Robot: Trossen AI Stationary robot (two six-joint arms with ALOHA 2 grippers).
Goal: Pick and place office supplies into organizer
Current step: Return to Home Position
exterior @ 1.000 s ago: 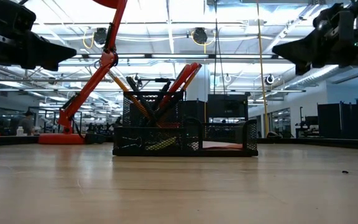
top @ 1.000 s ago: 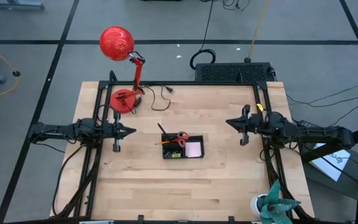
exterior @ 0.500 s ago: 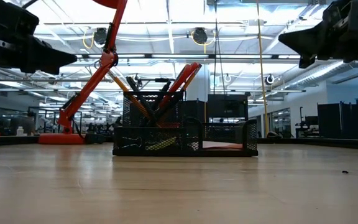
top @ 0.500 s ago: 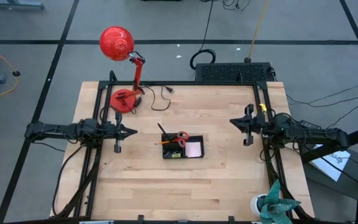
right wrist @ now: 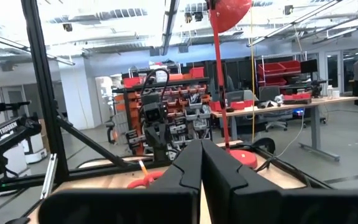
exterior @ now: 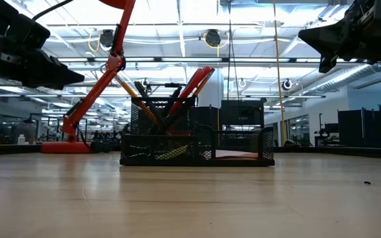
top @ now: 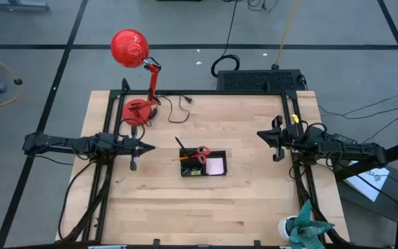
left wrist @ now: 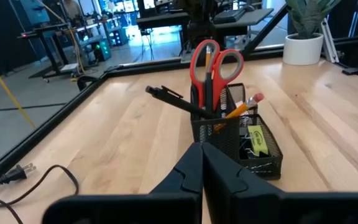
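Note:
The organizer (top: pixel 203 166), a small black mesh tray, stands on the wooden table's middle. In its taller compartment, red-handled scissors (left wrist: pixel 215 61), a black pen (left wrist: pixel 171 99) and an orange pencil (left wrist: pixel 241 107) stand leaning, handles and ends up. A yellow piece (left wrist: pixel 258 139) and a pink pad (top: pixel 215 166) lie in the lower compartments. My left gripper (top: pixel 150 146) hovers shut to the organizer's left, pointing at it. My right gripper (top: pixel 260 133) hovers shut to its right, farther off and higher (exterior: pixel 301 34).
A red desk lamp (top: pixel 138 111) stands at the table's far left, with its cord (top: pixel 178 104) lying on the wood. A black box with cables (top: pixel 260 79) sits beyond the far edge. A potted plant (top: pixel 302 228) is at the near right corner. Black frame rails border the table.
My left gripper has tipped its fingertips downward and sunk a little. My right gripper has tipped its fingertips upward and drawn back slightly toward the table's right edge. Both have stayed shut; the organizer and its contents have kept still.

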